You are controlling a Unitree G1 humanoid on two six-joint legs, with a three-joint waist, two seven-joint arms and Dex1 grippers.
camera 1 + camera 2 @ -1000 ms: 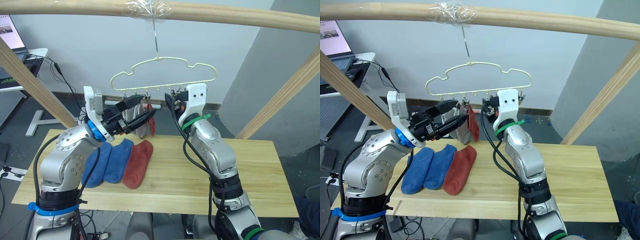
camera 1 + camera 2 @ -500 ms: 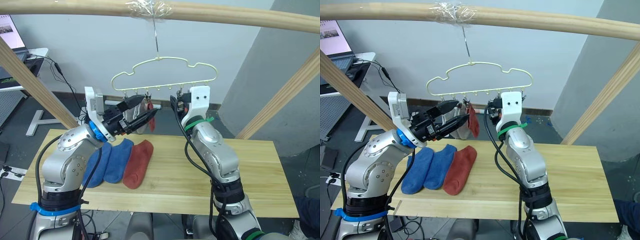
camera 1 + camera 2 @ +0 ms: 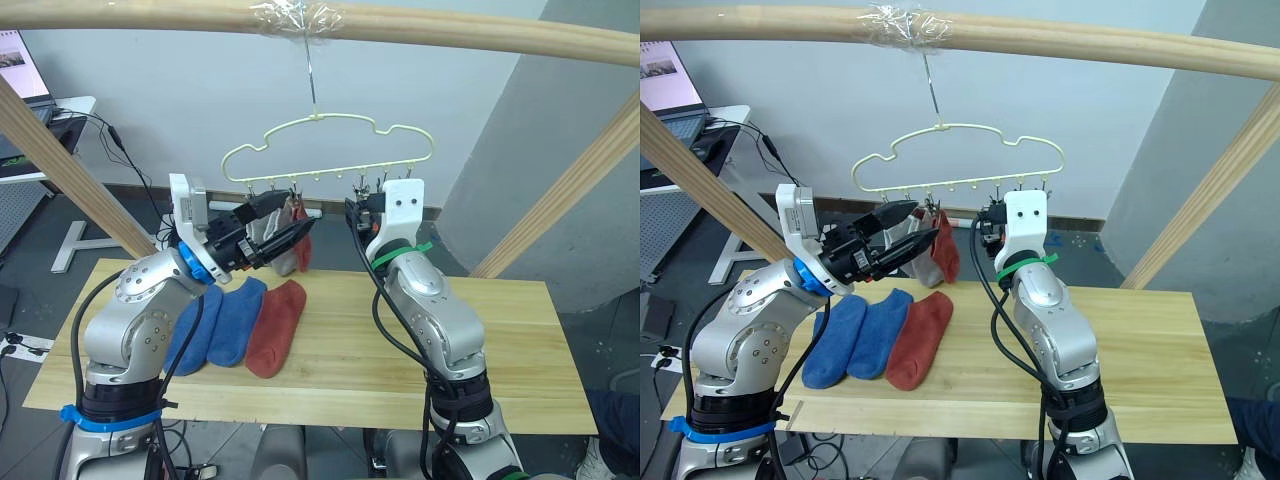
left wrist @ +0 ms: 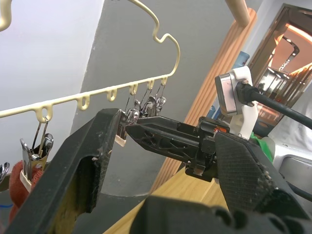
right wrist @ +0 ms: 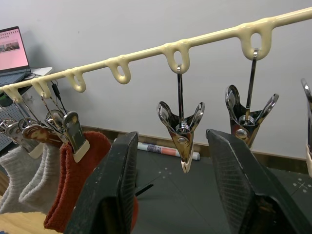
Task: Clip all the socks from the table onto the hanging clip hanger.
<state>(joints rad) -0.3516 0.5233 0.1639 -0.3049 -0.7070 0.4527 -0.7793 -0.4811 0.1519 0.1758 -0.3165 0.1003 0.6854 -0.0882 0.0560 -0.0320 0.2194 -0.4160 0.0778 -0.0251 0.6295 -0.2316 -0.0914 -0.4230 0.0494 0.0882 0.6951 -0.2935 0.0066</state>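
We see both fingers apart: right gripper (image 5: 181, 195) flanks a shiny metal clip (image 5: 181, 130); left gripper (image 3: 283, 223) empty beside the pale-yellow wire hanger (image 3: 330, 150).

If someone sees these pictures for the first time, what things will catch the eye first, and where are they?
The pale-yellow clip hanger hangs from a taped wooden rail, with two grey socks and one rust-red sock already clipped at its left end. Both open grippers, left gripper and right gripper, are raised to it. On the table two blue socks and a second rust-red sock lie.
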